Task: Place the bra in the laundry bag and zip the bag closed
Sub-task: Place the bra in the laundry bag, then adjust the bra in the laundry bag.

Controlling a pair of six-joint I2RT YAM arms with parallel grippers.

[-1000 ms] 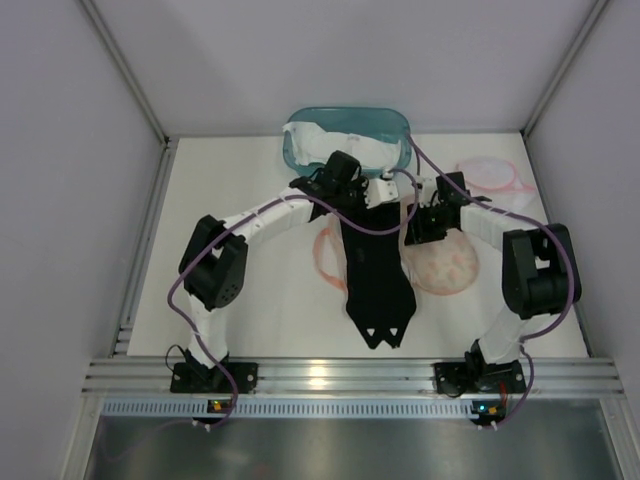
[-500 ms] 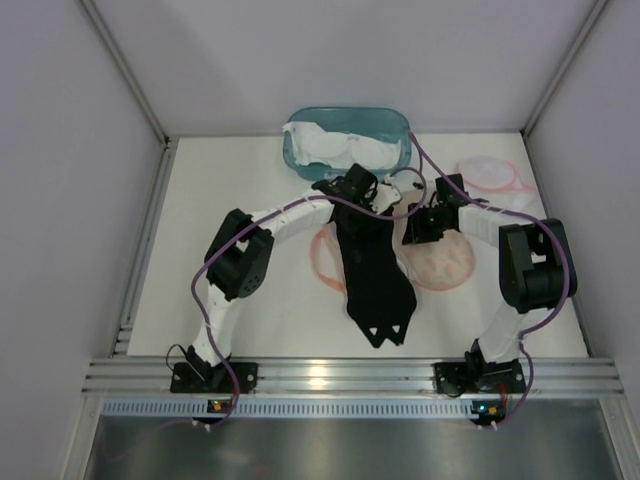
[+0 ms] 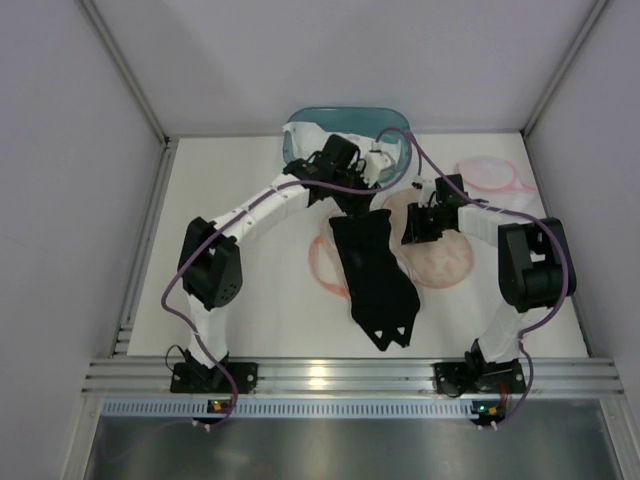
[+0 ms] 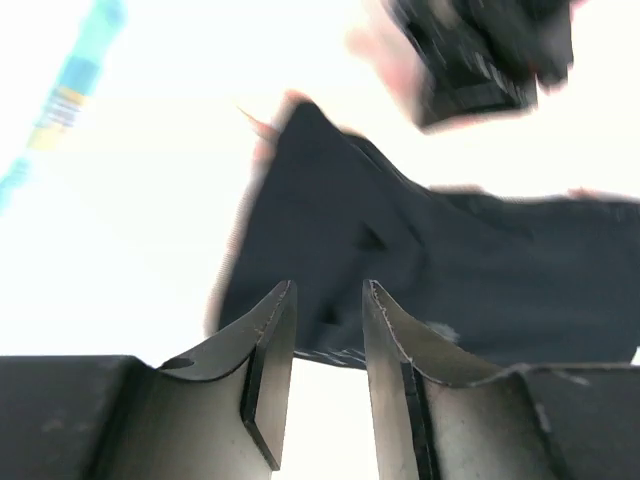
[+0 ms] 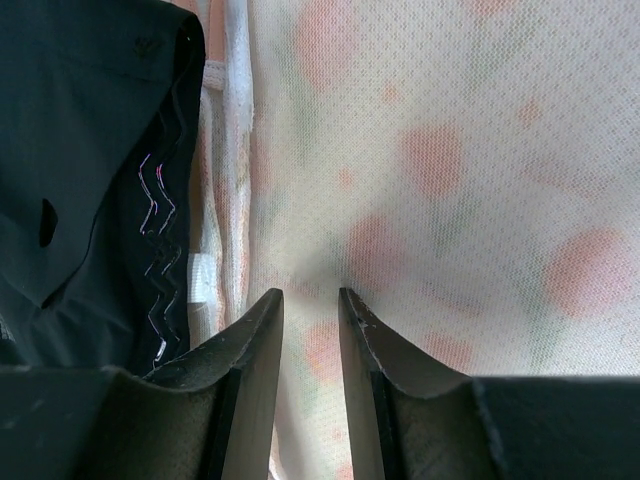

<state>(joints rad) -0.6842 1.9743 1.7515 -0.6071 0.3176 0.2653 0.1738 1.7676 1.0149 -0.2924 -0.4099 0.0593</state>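
The laundry bag [image 3: 447,263] lies under the right hand [image 5: 310,296], the bra [image 3: 375,275] laid beside it; the left hand [image 4: 328,290] seems released.

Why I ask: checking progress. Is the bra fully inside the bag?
No, the black bra lies stretched across the table, mostly outside the dotted bag.

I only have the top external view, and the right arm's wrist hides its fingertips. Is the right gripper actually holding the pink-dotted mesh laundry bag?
Observer: It seems not. In the right wrist view the right gripper is parted over the pink-dotted mesh laundry bag, whose fabric lies flat beneath its jaws.
Operator: And does the left one hold the black fabric bra?
Observer: Seemingly not. In the left wrist view the left gripper shows a narrow empty gap, and the black fabric bra lies beyond it.
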